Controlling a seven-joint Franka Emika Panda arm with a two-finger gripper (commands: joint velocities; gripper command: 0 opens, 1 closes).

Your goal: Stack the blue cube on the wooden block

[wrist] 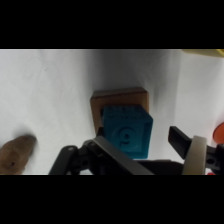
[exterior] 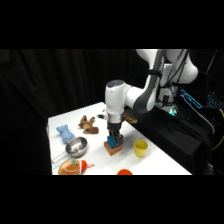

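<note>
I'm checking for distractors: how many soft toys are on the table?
2: a light blue soft toy near the table's left edge, and a brown soft toy just right of it. The arm may hide others.

The white desk [exterior: 155,152] holds a flat orange-brown wooden block [exterior: 112,148], a yellow cup [exterior: 140,148], a shiny metal bowl [exterior: 76,146], a light blue soft toy [exterior: 64,132] and a lumpy brown soft toy [exterior: 88,124].

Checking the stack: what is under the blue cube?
The wooden block lies directly under the blue cube, its brown rim showing along the top and left. The cube covers the block's centre.
</note>
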